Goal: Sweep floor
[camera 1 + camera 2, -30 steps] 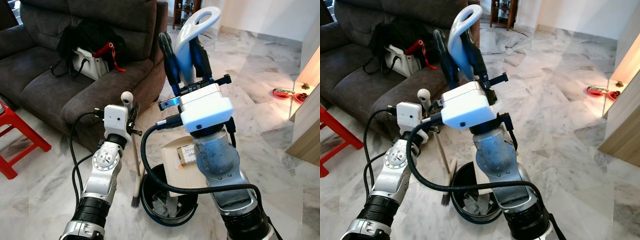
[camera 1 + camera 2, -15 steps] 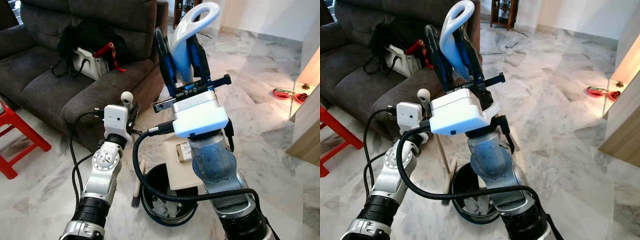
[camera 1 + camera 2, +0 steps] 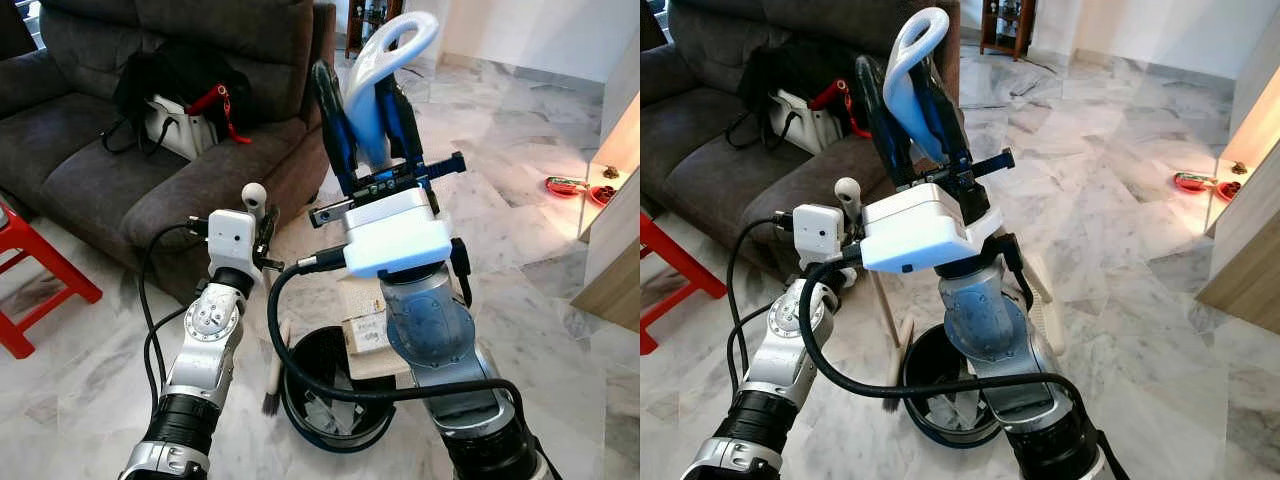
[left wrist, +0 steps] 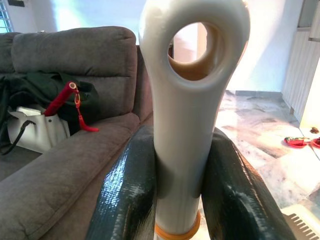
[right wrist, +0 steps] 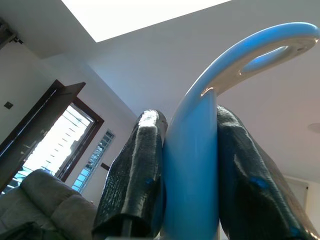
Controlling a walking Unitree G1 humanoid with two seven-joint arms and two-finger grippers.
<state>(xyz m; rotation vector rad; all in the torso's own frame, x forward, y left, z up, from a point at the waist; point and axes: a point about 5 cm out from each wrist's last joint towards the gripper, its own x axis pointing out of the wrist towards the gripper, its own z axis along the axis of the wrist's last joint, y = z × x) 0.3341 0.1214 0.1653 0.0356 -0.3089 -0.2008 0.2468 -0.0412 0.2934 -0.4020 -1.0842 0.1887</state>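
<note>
1. The big grey sofa (image 3: 150, 120) fills the ten o'clock part of the head views. It sits on a shiny marble floor (image 3: 520, 150). A black and white bag (image 3: 175, 105) with a red strap rests on the seat, so it is out of the way of sweeping.

2. A red stool (image 3: 30, 270) stands at nine o'clock, well apart from the arms.

3. A round black bin (image 3: 325, 400) sits on the floor at six o'clock, just in front of the robot. It has some clear scraps in it. I think it is there to take the dirt.

4. The dustpan (image 3: 1040, 300) is pale and flat. It hangs tilted over the bin, so I think its load is meant to slide down into the bin. Its long blue handle (image 3: 385, 70) sticks up toward twelve o'clock.

5. The right gripper (image 5: 190, 165) is closed tight on the blue handle, with one black finger on each side. Holding it high lets the pan tip.

6. The brush (image 3: 272, 385) stands almost upright at seven o'clock, its bristles low and just beside the bin. Its white handle top (image 4: 192, 100) has a hole in it.

7. The left gripper (image 4: 182, 200) is closed around that white handle, fingers pressed on both sides. It keeps the brush up and ready while the pan empties.
</note>
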